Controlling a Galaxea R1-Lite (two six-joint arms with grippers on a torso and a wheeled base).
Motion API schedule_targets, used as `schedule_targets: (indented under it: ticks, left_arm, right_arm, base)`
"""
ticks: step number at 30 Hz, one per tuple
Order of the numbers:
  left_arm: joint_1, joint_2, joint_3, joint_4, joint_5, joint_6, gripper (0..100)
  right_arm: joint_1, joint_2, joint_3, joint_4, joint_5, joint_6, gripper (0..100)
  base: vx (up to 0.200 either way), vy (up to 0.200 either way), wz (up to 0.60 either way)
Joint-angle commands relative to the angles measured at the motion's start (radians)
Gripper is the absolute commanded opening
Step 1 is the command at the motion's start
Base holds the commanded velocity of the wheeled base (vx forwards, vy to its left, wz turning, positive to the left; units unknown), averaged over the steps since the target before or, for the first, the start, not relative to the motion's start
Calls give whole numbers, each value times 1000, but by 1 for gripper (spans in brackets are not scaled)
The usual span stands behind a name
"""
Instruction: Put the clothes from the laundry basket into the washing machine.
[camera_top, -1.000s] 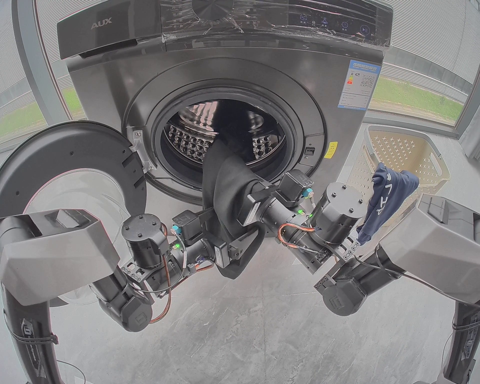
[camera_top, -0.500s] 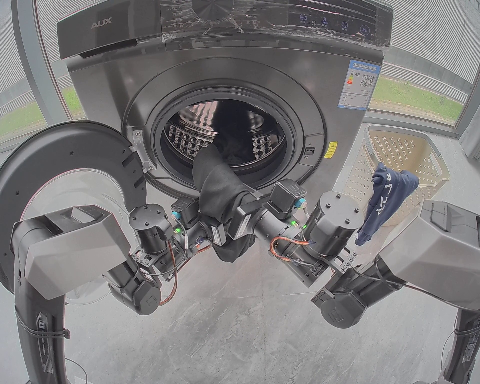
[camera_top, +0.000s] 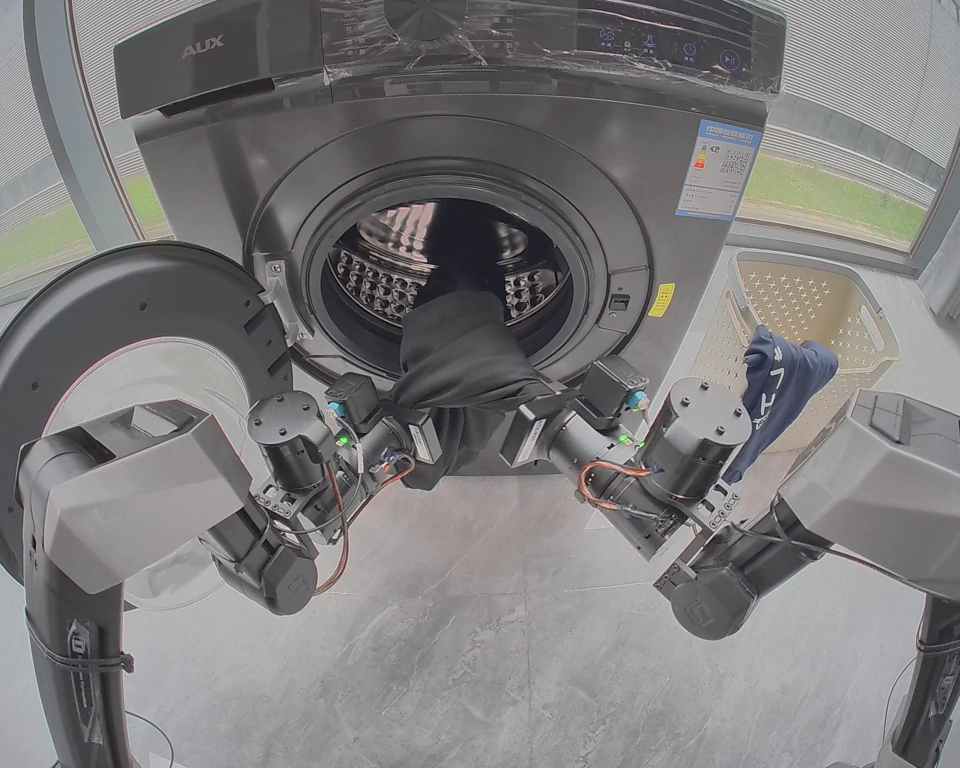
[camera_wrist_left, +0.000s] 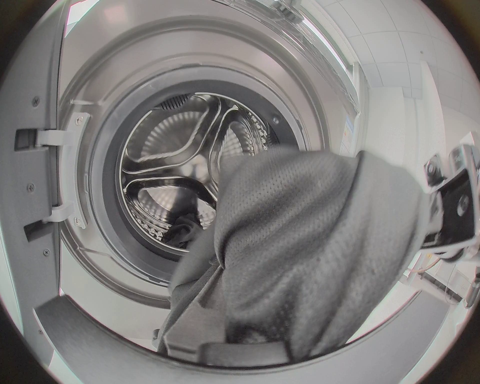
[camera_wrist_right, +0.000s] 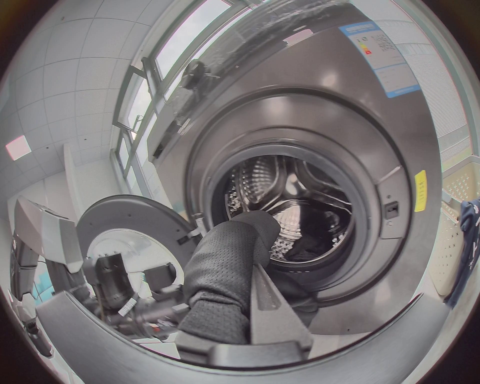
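Grey stone-look floor (camera_top: 500, 650); window (camera_top: 865, 100) w/ grass (camera_top: 850, 200) outside.

Grey stone floor (camera_top: 500, 650), bright windows (camera_top: 860, 170)

Black garment (camera_wrist_right: 227, 272) before open drum (camera_wrist_right: 300, 200)

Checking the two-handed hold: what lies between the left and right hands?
The black garment, stretched from left hand to right hand, its top in the drum; head view.
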Motion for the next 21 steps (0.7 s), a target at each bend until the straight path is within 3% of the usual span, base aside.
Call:
schedule_targets:
  ticks: [1, 12, 13, 18, 20, 21]
  left_arm:
    - [7, -59, 21, -1, 6, -21, 0]
    - [-16, -141, 122, -2, 6, -47, 0]
    - [-16, -142, 128, -2, 5, -50, 0]
    - [-37, -193, 185, -2, 5, -96, 0]
    - [-45, -220, 209, -1, 6, -105, 0]
    - [-54, -253, 245, -1, 5, -110, 0]
  right_arm:
    - [-37, 4, 23, 3, -3, 3, 0]
    - [-20, 72, 32, -9, -3, 0, 0]
    - [-19, 67, 32, -9, -3, 0, 100]
    - [-11, 18, 92, -11, 18, -4, 100]
    - [1, 1, 138, -11, 33, -10, 100]
    - [21, -24, 210, -11, 53, -18, 100]
  base:
    - [0, 0, 0]
    - [0, 0, 0]
    - [0, 0, 0]
    - [0, 0, 0]
    - [0, 0, 0]
    - [0, 0, 0]
